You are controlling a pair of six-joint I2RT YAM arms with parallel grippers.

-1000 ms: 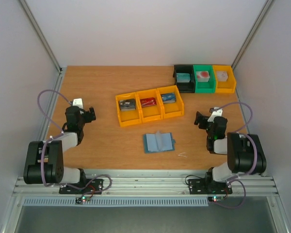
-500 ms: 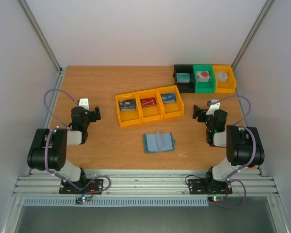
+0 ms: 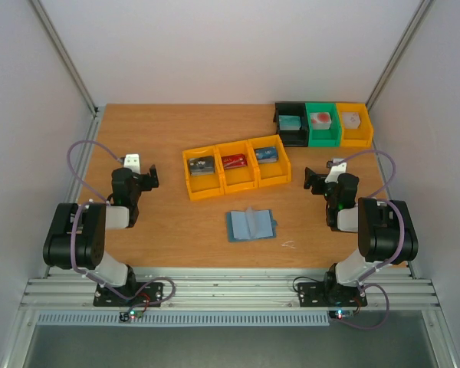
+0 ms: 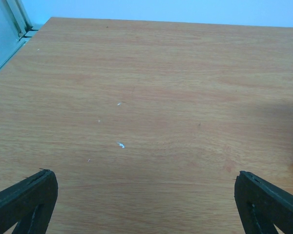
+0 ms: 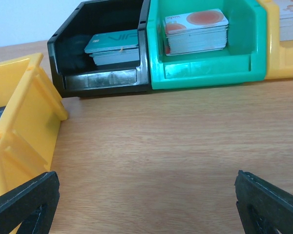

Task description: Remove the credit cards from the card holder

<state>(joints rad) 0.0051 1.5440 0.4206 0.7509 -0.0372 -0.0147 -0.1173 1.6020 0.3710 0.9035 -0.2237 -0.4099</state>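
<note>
Hidden / cut off: neither wrist view shows the card holder; only the top view does. Sleeve contents are too small to read there. Left wrist view is bare table, with a yellow sliver at the right edge cut by the frame. Right wrist view cuts off a yellow bin at left and another bin at upper right.

Card holder: lies open, inner face up, centre of frame, just below the row of three yellow bins. Long axis runs left-right, right end tilted slightly up-frame. A pale sleeve stands up along the middle.

Credit cards: dark grey stack, red stack and blue stack, one in each of the three joined yellow bins.

View differences: right wrist view shows a teal stack in the black bin and a red-white stack in the green bin far more clearly than the top view.

Left gripper, frame left: jaws wide apart, holding nothing. Right gripper, frame right: likewise.
</note>
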